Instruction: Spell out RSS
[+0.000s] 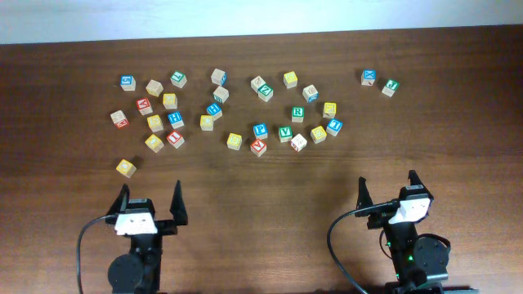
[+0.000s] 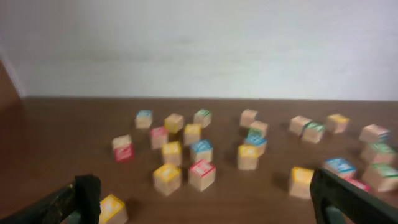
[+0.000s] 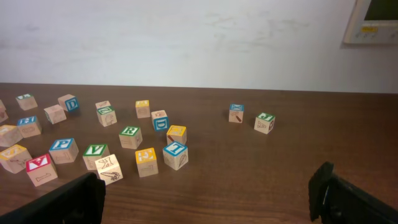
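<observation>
Wooden letter cubes (image 1: 219, 77) strewn across a brown table (image 1: 458, 147): at near left, left gripper (image 1: 151, 202) spread wide and empty, a lone yellow cube (image 1: 125, 167) just beyond its left finger. Farther right, within the right half of the scatter, green R cube (image 1: 297, 113) just behind the green V cube (image 1: 285, 133), with yellow cubes (image 1: 319, 133) close on its right, letters too small to read, so no telling which carry an S. At near right, right gripper (image 1: 387, 188) likewise wide and holding nothing, well apart from every cube.
</observation>
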You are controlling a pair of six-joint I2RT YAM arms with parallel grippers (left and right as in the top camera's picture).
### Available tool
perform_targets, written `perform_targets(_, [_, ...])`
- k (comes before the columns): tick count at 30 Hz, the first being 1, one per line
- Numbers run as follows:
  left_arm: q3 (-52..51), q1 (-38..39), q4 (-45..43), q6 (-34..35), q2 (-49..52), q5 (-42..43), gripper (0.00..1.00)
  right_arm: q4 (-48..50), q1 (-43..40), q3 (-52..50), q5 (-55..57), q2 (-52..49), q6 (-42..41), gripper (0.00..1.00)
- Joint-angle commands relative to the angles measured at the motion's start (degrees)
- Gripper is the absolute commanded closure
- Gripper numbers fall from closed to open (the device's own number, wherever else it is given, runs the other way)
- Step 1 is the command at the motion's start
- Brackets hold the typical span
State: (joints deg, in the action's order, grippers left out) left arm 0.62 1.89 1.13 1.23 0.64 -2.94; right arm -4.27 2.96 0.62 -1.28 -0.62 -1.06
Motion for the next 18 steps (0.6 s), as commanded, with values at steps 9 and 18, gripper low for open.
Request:
perform_targets(9, [0.3,-0.2,-28.7,-0.4,0.0,27.2,0.01,-0.3,-0.4,-0.3,0.5,0.4,0.2,0.02])
perform_targets(18, [21.0,-0.2,-23.9,-0.4,6.3,21.0,0.01,-0.3,-0.4,-0.3,0.5,0.4,0.2,0.02])
